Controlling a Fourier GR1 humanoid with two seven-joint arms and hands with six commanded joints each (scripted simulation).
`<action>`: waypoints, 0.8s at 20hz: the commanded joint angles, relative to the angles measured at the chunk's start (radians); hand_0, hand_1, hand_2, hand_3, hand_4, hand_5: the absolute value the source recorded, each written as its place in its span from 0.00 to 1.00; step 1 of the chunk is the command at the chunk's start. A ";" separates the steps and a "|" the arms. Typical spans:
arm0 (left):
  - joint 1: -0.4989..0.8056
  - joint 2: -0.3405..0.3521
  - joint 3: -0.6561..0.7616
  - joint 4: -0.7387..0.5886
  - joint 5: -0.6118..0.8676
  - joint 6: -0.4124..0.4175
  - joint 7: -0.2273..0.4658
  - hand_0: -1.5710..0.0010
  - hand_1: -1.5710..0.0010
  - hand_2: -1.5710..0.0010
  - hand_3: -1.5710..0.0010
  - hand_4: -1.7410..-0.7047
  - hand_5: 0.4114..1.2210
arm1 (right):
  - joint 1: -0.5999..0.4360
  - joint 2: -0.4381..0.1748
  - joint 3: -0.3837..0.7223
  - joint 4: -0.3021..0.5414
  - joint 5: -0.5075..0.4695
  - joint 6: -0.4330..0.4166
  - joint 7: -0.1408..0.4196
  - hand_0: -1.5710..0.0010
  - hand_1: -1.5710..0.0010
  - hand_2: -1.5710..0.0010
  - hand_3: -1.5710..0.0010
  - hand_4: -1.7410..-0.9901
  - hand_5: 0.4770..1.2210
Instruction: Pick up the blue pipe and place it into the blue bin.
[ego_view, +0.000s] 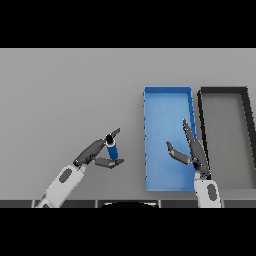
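A short blue pipe (112, 148) with a dark open end stands between the thumb and fingers of my left hand (93, 151), left of the blue bin (167, 100). The fingers reach past its top and the thumb lies by its base, not yet pinching it. My right hand (195, 150) hovers open over the bin's right side, fingers straight and pointing away, thumb spread to the left. Nothing lies in the part of the bin that shows.
A black bin (223, 92) with a grey floor stands right beside the blue bin, at the table's right. Both bins run from mid-table toward the front edge. Grey tabletop (65, 95) stretches left and behind.
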 joint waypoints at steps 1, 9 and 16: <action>-0.008 -0.015 -0.006 0.012 -0.003 -0.001 -0.003 1.00 1.00 1.00 1.00 0.56 0.10 | 0.005 -0.007 -0.004 -0.006 0.000 0.001 -0.001 1.00 1.00 1.00 1.00 0.56 0.25; -0.016 -0.119 0.018 0.059 0.105 -0.037 -0.016 0.63 0.54 0.48 0.47 0.28 0.61 | 0.003 -0.009 -0.007 -0.002 0.002 -0.001 -0.012 1.00 1.00 1.00 1.00 0.56 0.25; -0.008 -0.124 -0.011 0.036 0.080 -0.017 -0.051 0.13 0.11 0.10 0.12 0.07 0.92 | 0.011 -0.018 -0.001 0.000 0.015 0.003 -0.026 1.00 1.00 1.00 1.00 0.60 0.25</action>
